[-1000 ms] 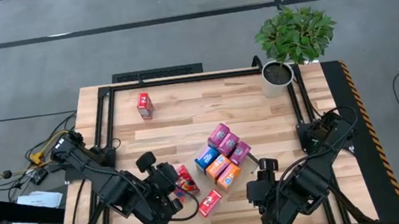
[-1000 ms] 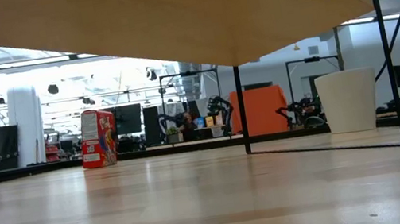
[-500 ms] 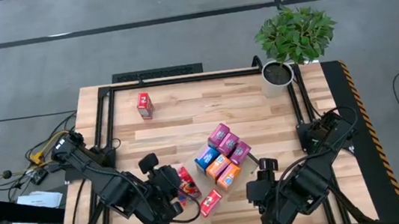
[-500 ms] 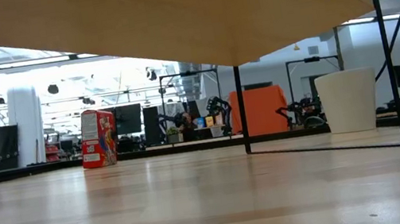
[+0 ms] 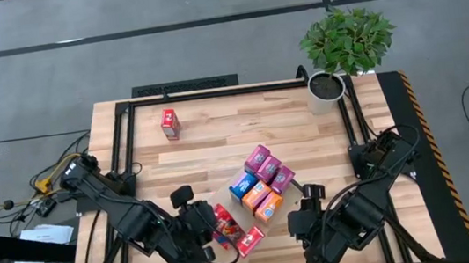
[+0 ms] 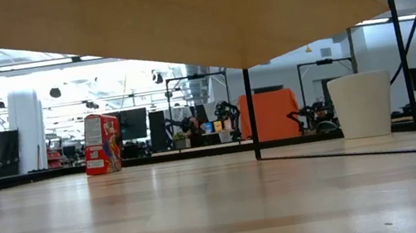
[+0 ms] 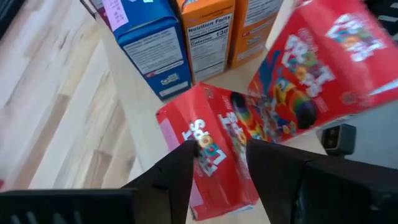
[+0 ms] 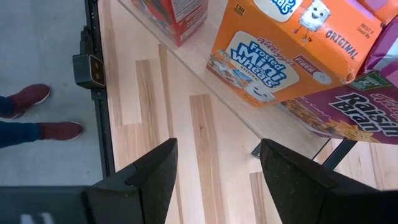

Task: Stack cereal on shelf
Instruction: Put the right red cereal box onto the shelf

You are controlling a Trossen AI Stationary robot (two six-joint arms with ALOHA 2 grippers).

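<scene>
Two red printed mini cereal boxes (image 7: 283,106) lie at the near end of the long pale wood shelf (image 5: 225,208), where the left gripper (image 7: 217,155) hovers over them, fingers slightly parted, gripping nothing. Right gripper (image 8: 214,163) waits spread wide beside the orange, blue and magenta boxes (image 5: 262,181); another red box (image 5: 169,123) stands apart on the planked tabletop (image 5: 217,138).

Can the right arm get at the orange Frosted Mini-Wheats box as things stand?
Probably yes. The right gripper is open and empty, close beside the orange Frosted Mini-Wheats box at the cluster's near edge, with only bare shelf board showing ahead of it.
</scene>
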